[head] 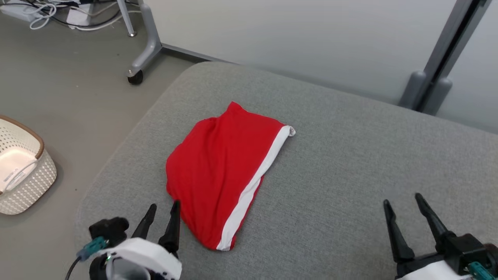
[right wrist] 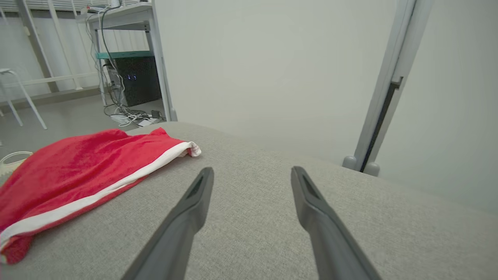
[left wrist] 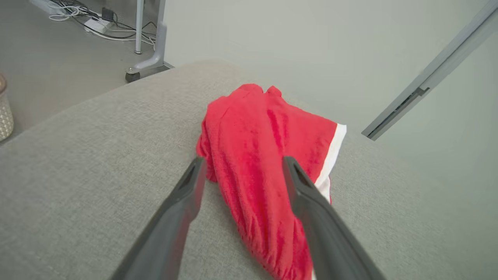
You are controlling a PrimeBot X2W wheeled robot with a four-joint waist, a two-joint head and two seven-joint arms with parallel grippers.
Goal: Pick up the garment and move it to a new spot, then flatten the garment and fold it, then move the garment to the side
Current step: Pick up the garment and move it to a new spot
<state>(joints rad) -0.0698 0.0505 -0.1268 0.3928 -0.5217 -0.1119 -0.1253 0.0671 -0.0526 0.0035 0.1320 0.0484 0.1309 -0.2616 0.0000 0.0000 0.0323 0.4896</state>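
Observation:
The garment (head: 218,171) is red with a white band along one edge, lying folded and a little rumpled on the grey cushion (head: 350,155). My left gripper (head: 164,205) stands open at its near left corner, fingertips just short of the cloth. In the left wrist view the garment (left wrist: 256,155) lies just beyond the open left gripper (left wrist: 242,162), its near end showing between the fingers. My right gripper (head: 402,199) is open over bare cushion, well to the right. The right wrist view has the garment (right wrist: 78,175) off to the left of the open right gripper (right wrist: 252,171).
A white woven basket (head: 23,171) stands on the floor to the left of the cushion. A wheeled grey table leg (head: 144,50) and cables (head: 42,11) are at the back left. A pale wall with a grey post (head: 439,66) runs behind the cushion.

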